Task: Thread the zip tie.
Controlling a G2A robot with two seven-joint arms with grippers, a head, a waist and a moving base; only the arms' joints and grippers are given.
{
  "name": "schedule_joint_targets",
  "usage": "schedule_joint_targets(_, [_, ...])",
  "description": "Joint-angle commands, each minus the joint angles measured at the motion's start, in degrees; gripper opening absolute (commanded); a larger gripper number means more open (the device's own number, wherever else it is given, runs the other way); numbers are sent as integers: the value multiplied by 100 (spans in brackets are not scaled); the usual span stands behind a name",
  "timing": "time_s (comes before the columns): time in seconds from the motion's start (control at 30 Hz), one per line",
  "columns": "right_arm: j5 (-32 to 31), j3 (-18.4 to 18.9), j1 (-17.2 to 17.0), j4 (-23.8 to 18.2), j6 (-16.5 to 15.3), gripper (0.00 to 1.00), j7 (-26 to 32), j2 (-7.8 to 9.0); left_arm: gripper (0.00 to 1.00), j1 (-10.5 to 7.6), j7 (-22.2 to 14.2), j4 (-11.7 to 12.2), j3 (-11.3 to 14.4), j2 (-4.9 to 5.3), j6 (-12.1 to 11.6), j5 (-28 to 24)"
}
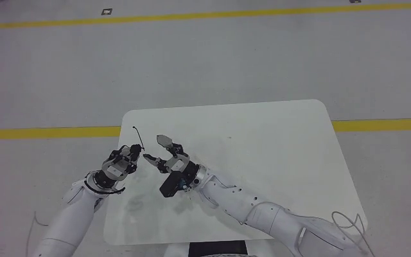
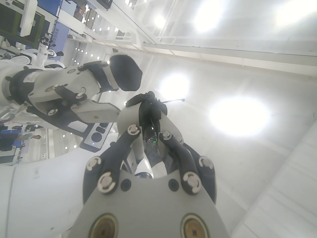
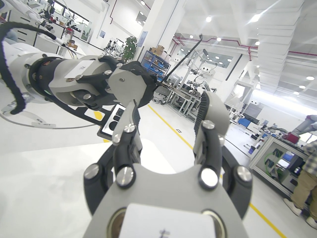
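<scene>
A thin black zip tie [image 1: 138, 137] sticks up and away from my left gripper [image 1: 135, 153], which is shut on its lower end above the table's far left part. In the left wrist view the zip tie [image 2: 171, 101] pokes out past the closed fingertips [image 2: 151, 105]. My right gripper [image 1: 160, 150] stands open just to the right of the left one, its two dark-padded fingers spread wide with nothing between them. The right wrist view shows the zip tie [image 3: 183, 59] rising from the left gripper [image 3: 151, 82], beyond my own spread fingers [image 3: 213, 110].
The white table [image 1: 270, 160] has rounded corners and bare surface to the right and far side. A yellow floor line [image 1: 58, 132] runs behind it. Cables [image 1: 350, 225] hang off the right arm near the front right edge.
</scene>
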Motion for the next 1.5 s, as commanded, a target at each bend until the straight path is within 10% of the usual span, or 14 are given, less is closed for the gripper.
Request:
schedule_joint_targets(0.0, [0,17,-4,47,0,38,-38,-24,0,-8,170,-64,13,-15,-23,-6])
schedule_joint_targets(0.5, [0,184,-47,230,0,20,-267,-162,0,-16,368,-133,29,-106,-114,-24])
schedule_joint_targets(1.47, [0,101,-35,410,0,15,-433,-351,0,-16,368,-133,29,-106,-114,-24])
